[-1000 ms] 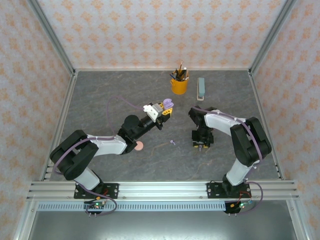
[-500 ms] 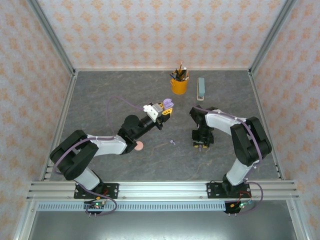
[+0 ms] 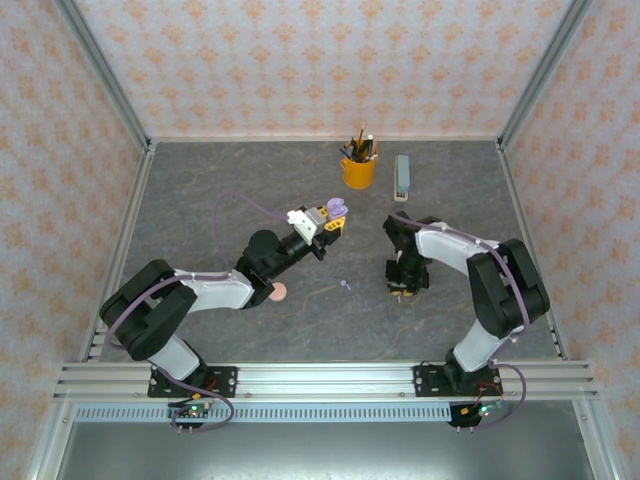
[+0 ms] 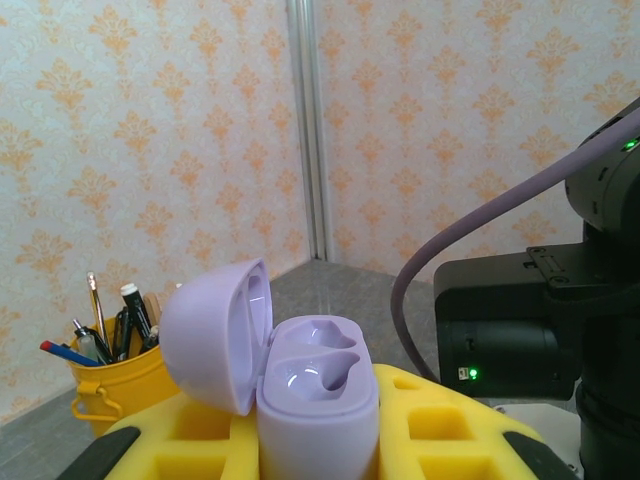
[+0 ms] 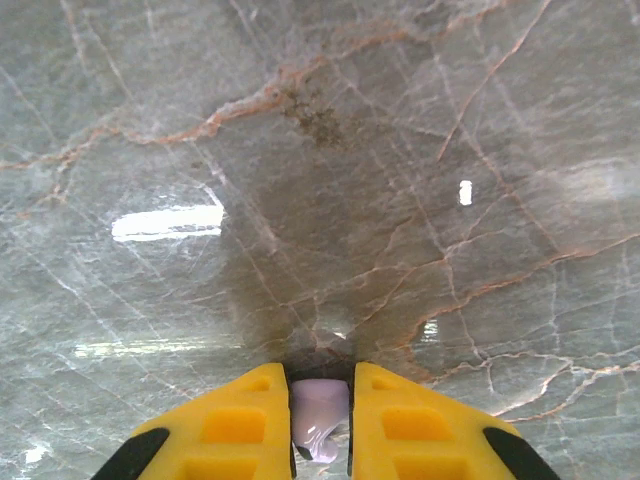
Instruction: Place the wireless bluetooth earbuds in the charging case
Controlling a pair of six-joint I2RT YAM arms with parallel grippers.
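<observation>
Nearest the arm bases on the grey marbled bench (image 3: 200,200), a pink disc (image 3: 279,291) peeks out from under the left forearm, well back from the left fingers (image 3: 331,225). A loose earbud (image 3: 346,284), tiny and lilac, lies on bare bench just left of the right fingers (image 3: 401,291). It sits apart from them, and nearer the bases than the left fingers.

Further out, past the left fingers towards the back wall, stands a yellow pen cup (image 3: 358,170) bristling with pens and pencils. A grey-green stapler (image 3: 402,177) lies just beside it, on the side of the right fingers.

Now the right fingers: they are aimed straight down at the bench, yellow tips drawn nearly together. A lilac earbud (image 5: 320,420) is nipped in the narrow gap, touching both inner faces. The tips sit very low over the marble; whether they touch it, I cannot tell.

The left fingers are raised off the bench and pressed in on the base of the lilac charging case (image 4: 318,400), one at each side. The case stands upright with its lid (image 4: 215,335) swung open to its left and two moulded sockets facing up. Beyond the case, off to its right, looms the black housing of the right arm (image 4: 520,330), a small green light glowing on it.
</observation>
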